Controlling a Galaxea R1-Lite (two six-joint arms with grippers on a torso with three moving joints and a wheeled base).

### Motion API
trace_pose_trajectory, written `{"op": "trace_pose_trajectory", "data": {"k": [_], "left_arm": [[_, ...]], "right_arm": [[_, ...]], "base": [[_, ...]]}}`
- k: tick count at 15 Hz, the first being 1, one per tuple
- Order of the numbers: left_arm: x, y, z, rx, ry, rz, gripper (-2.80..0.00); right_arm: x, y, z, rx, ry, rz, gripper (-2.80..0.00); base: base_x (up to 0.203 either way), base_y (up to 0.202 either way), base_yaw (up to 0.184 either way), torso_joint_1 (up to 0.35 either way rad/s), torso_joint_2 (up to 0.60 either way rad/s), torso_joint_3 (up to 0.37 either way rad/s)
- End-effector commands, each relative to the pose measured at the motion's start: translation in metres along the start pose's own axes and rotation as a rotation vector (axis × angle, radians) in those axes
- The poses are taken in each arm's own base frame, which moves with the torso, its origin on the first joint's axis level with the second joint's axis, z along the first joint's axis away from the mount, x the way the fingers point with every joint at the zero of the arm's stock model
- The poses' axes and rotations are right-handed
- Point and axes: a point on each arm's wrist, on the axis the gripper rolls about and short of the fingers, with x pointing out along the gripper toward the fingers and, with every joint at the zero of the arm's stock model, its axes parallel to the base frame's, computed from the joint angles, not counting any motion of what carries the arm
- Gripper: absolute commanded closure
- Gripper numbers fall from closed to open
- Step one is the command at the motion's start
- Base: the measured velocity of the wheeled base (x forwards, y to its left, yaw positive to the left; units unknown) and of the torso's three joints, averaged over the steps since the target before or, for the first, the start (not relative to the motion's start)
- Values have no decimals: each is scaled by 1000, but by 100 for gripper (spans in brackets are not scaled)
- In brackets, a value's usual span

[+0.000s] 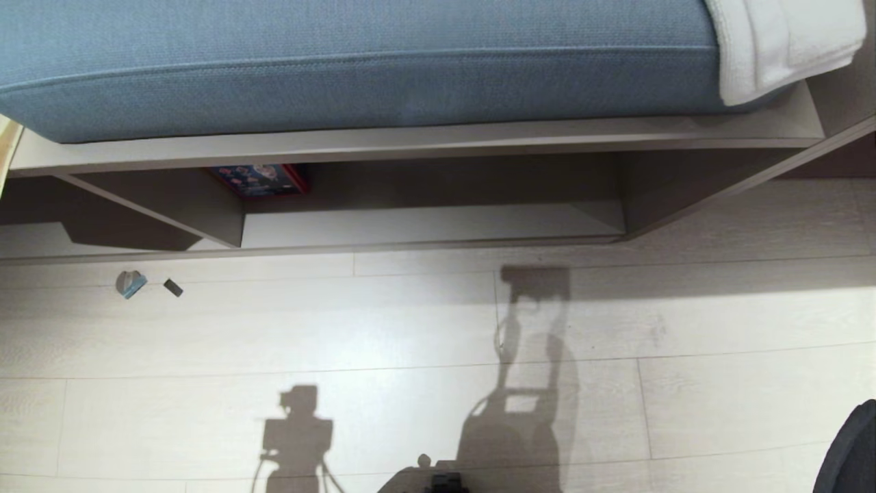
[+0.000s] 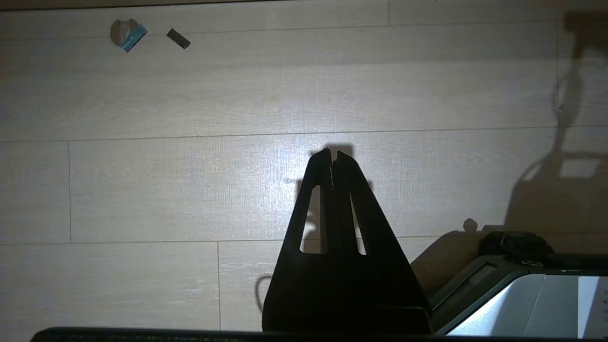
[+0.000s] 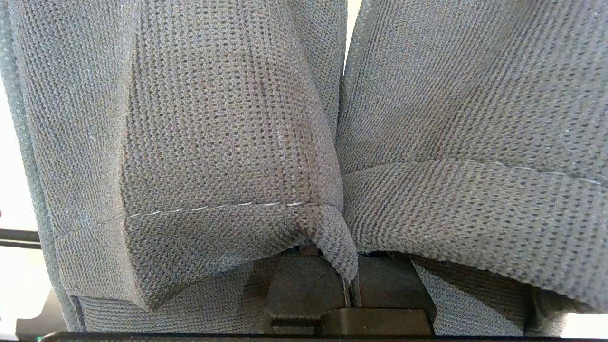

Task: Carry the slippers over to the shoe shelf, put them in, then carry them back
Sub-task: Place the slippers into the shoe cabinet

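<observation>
Your right gripper point(image 3: 351, 285) has its fingers pinched on the slippers point(image 3: 228, 142), grey knit filling the right wrist view. Your left gripper point(image 2: 332, 154) hangs over the floor point(image 2: 190, 190), fingers pressed together, holding nothing. The shoe shelf point(image 1: 424, 226) sits under the blue cushion point(image 1: 342, 68); two small scraps point(image 1: 131, 283) lie on the floor before it.

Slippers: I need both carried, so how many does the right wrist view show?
2. One slipper and the other slipper hang side by side, touching, both pinched in the right end effector. Only part of one appears in the head view.
</observation>
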Motion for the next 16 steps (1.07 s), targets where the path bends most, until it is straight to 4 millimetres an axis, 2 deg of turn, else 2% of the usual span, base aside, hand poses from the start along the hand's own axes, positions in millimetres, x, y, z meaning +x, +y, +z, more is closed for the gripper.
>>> {"op": "trace_pose_trajectory", "data": {"k": [1, 16], "left_arm": [[0, 0, 0, -1, -1, 0, 0], [0, 0, 0, -1, 1, 0, 0]], "right_arm": [[0, 0, 0, 1, 2, 0, 0], [0, 0, 0, 2, 2, 0, 0]], "base": [[0, 0, 0, 7, 0, -200], [0, 0, 0, 2, 4, -197]]}}
